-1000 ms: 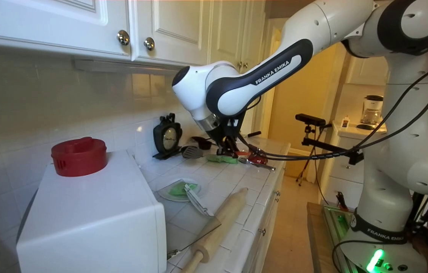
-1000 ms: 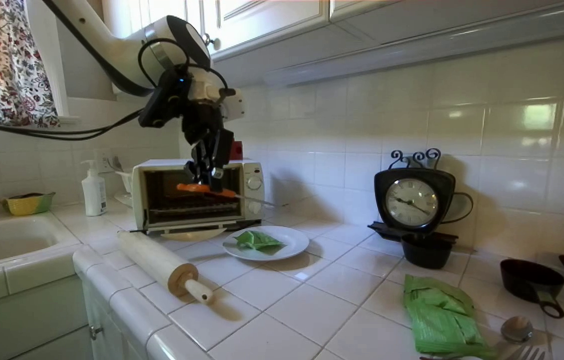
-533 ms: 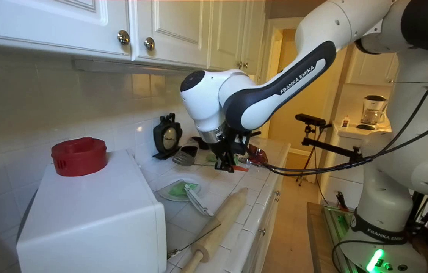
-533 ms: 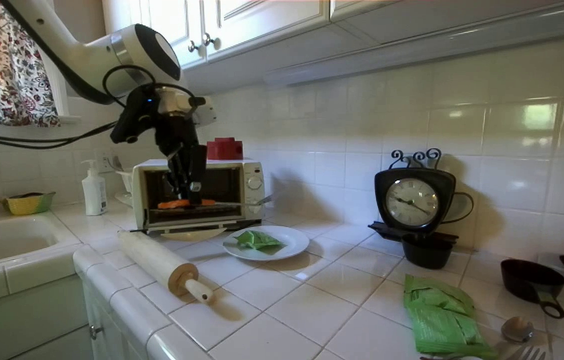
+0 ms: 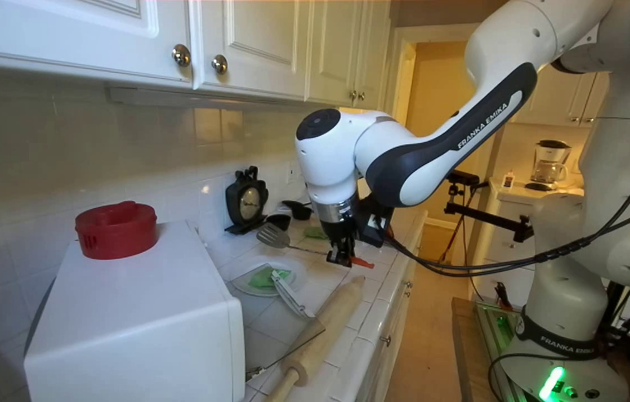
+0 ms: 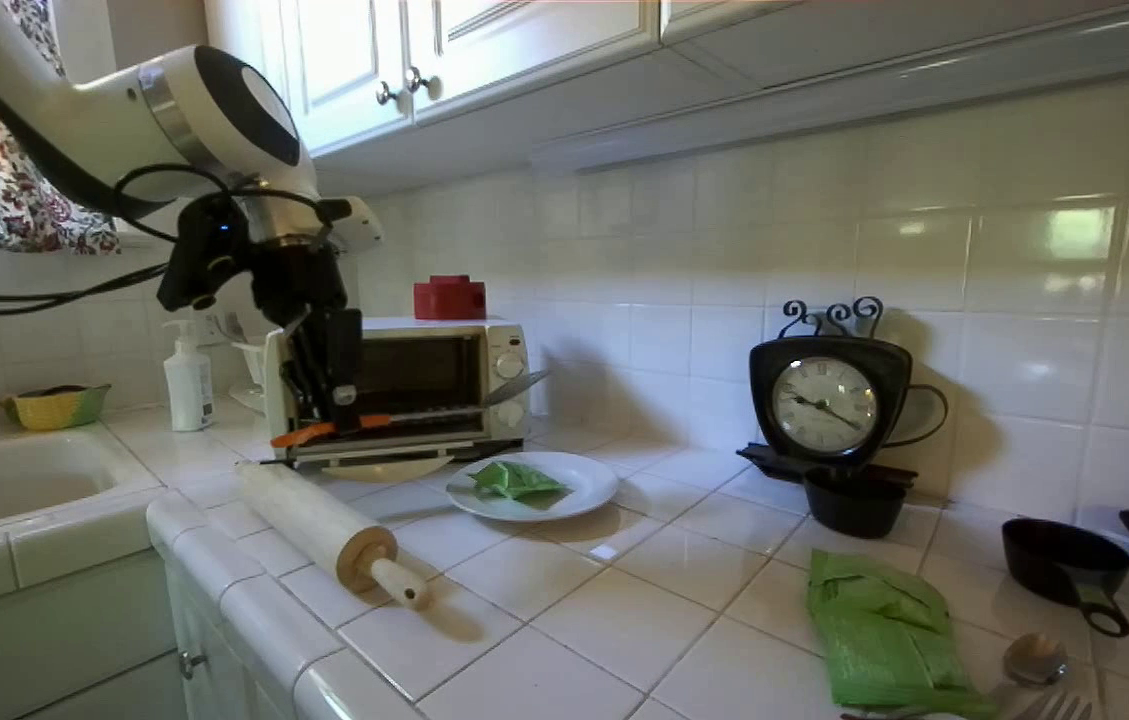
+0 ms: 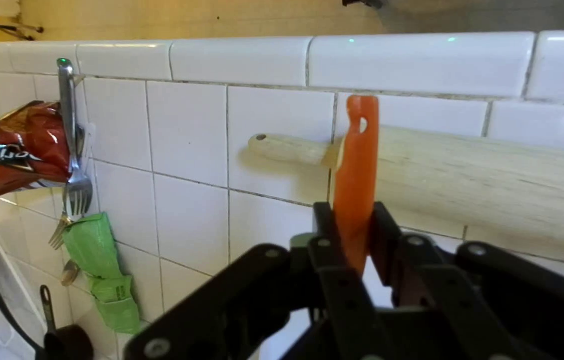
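My gripper [image 5: 340,260] is shut on the orange handle [image 7: 356,175] of a slotted spatula and holds it above the counter. The gripper also shows in an exterior view [image 6: 332,415] and in the wrist view [image 7: 349,220]. The grey spatula head [image 5: 274,235] points toward the tiled wall; it also shows in front of the toaster oven in an exterior view [image 6: 516,388]. A wooden rolling pin [image 6: 309,520] lies below the gripper, partly behind the handle in the wrist view [image 7: 476,185]. A white plate [image 6: 592,485] with a green crumpled piece [image 6: 516,481] sits near it.
A white toaster oven [image 6: 512,430] bears a red container [image 6: 449,298]. A black clock [image 6: 829,400] stands by the wall. A green packet [image 6: 884,630], a spoon [image 6: 1034,658] and black cups [image 6: 1064,565] lie farther along. A red chip bag [image 7: 37,150] and forks [image 7: 68,115] lie near the counter edge.
The gripper has moved down and, with the spatula still held, leftward toward the sink in an exterior view. The spatula head has swung and tilted upward. The counter things have not moved.
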Available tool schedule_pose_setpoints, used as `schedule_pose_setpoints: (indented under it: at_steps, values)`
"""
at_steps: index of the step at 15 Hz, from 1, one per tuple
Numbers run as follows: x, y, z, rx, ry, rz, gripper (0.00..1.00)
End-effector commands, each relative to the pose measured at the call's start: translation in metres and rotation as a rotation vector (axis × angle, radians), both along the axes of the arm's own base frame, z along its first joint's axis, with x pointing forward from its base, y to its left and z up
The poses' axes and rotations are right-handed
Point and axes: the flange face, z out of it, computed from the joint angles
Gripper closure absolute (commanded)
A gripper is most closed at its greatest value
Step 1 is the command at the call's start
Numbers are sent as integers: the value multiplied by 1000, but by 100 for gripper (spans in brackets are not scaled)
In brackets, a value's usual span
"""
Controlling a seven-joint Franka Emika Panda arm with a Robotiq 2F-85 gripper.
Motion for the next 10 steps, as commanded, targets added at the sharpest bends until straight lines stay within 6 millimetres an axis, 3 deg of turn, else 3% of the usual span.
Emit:
schedule_pose_setpoints:
  at_steps: [1,5,10]
  values:
    - [-19,-5,2,71,-90,-2,95]
    - [-26,-19,-8,153,-147,-40,95]
    - [-40,-61,-12,203,-193,-79,95]
